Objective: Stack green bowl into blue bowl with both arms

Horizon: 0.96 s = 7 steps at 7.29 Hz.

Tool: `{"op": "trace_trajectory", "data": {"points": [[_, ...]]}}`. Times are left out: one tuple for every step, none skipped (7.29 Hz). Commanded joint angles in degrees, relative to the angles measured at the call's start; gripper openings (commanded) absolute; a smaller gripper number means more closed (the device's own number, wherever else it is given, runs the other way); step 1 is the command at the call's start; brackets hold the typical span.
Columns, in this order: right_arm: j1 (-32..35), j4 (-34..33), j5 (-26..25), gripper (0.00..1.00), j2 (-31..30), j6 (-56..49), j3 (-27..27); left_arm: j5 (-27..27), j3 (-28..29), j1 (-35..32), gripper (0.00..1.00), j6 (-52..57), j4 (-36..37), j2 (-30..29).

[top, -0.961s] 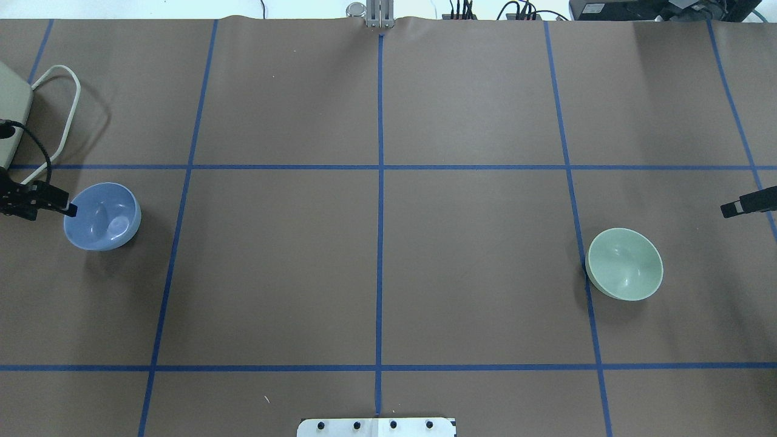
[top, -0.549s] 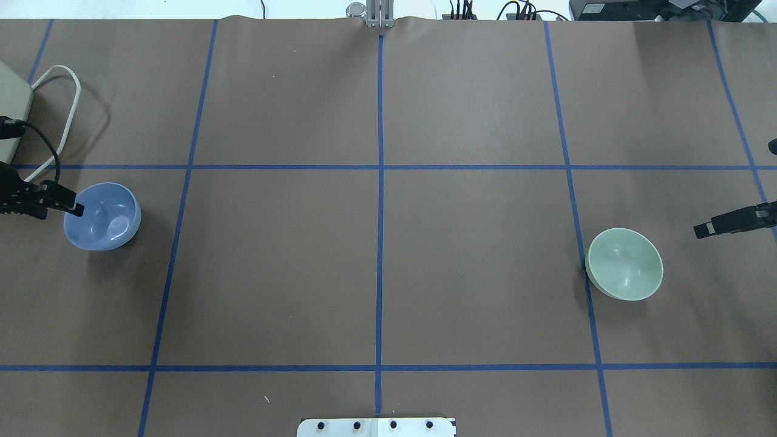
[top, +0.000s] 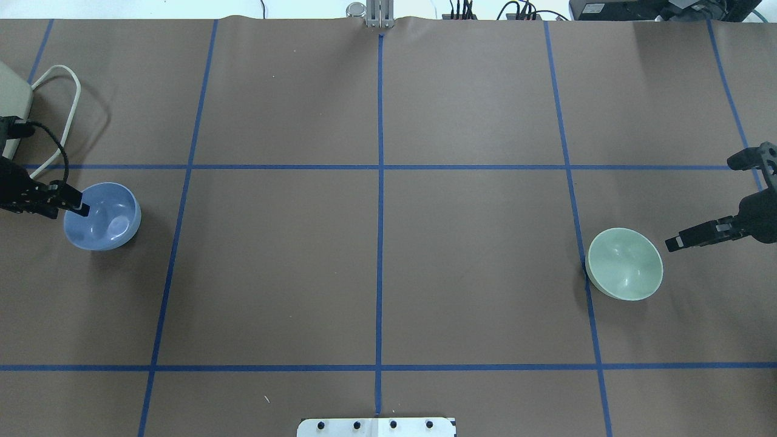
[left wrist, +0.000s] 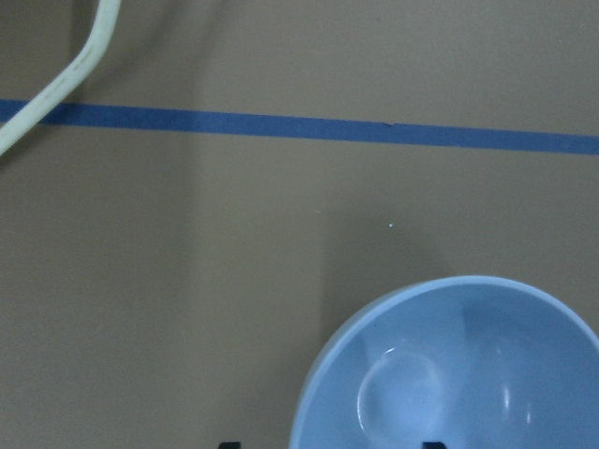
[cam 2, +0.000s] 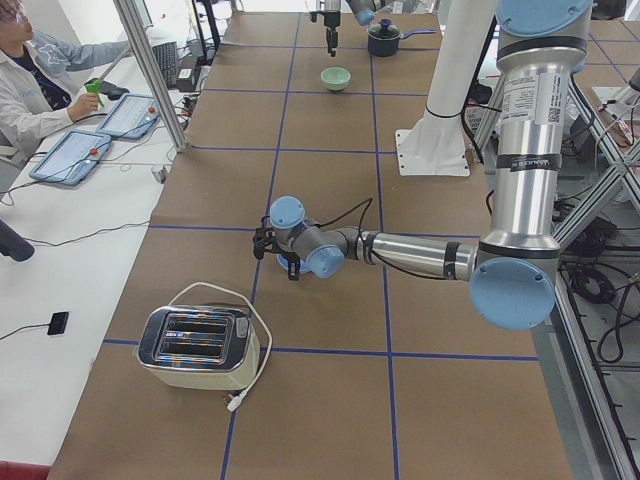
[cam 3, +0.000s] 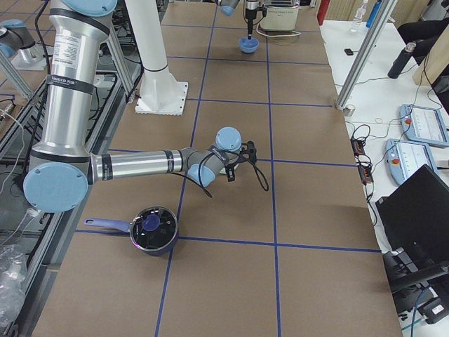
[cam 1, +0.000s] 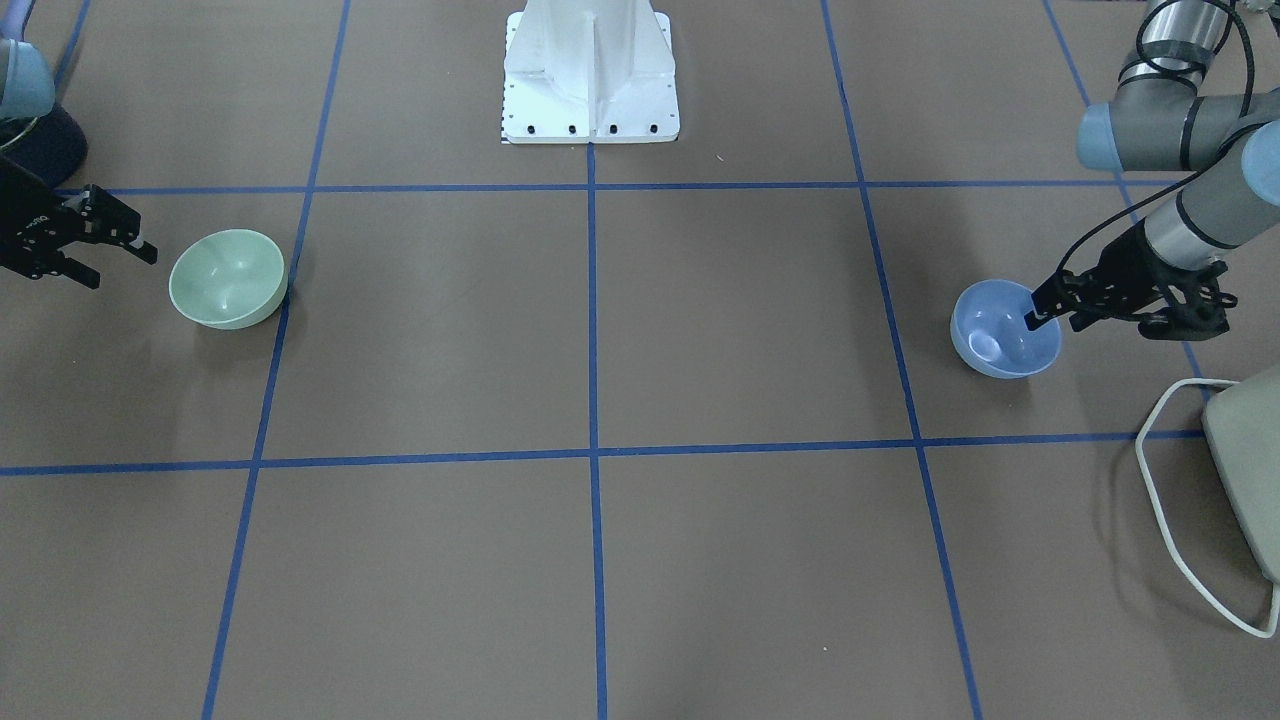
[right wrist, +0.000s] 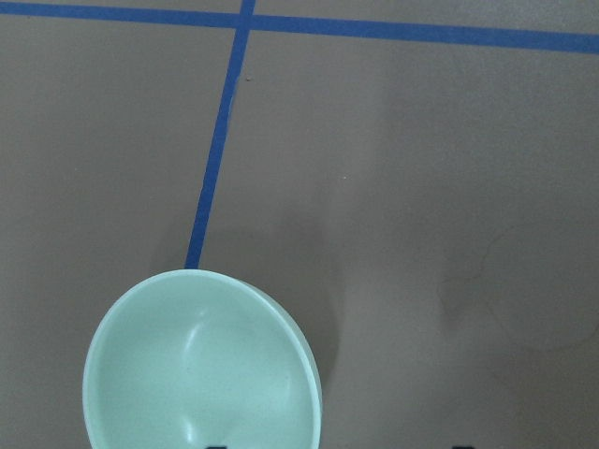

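The blue bowl (top: 102,216) stands on the table's left side; it also shows in the front view (cam 1: 1003,342) and the left wrist view (left wrist: 449,365). My left gripper (top: 76,208) (cam 1: 1055,320) is open, with one finger inside and one outside the bowl's left rim. The green bowl (top: 625,264) (cam 1: 227,278) (right wrist: 201,365) stands on the right side. My right gripper (top: 677,241) (cam 1: 125,270) is open and empty, just right of the green bowl's rim and apart from it.
A toaster (top: 9,103) (cam 2: 195,345) with a white cord (top: 67,91) stands just behind the left gripper. A dark lidded pot (cam 3: 153,228) sits near the right arm. The white pedestal (cam 1: 590,70) stands at the middle. An operator (cam 2: 30,70) sits across the table.
My right gripper has come in from the right edge towards the green bowl. My left gripper has shifted slightly right over the blue bowl's rim. Neither bowl has moved.
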Motion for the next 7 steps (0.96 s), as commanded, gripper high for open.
{"op": "trace_trajectory", "data": {"points": [[-3.47,0.00,-3.32,0.85,0.27,0.79,-0.04,-0.08,1.14,0.71,0.70,-0.03,-0.01,-0.72],[-4.70,0.00,-4.65,0.85,0.27,0.79,-0.04,0.01,1.41,0.88,0.69,0.06,-0.01,-0.99],[-5.50,0.00,-5.79,0.85,0.27,0.79,-0.04,0.01,2.19,1.15,0.69,0.06,-0.27,-1.25],[-6.90,0.00,-7.28,0.86,0.27,0.79,-0.13,0.01,3.85,1.32,0.69,0.06,-2.10,-1.61],[-7.61,0.09,-7.82,0.86,0.36,0.79,-0.13,0.01,5.70,1.32,0.68,0.06,-4.82,-1.61],[-7.79,0.09,-7.82,0.86,0.36,0.79,-0.22,0.01,6.15,1.32,0.65,-0.03,-5.28,-1.78],[-7.88,0.09,-7.82,0.86,0.36,0.79,-0.30,-0.08,5.81,1.41,0.52,-2.03,-5.37,-1.87]]}}
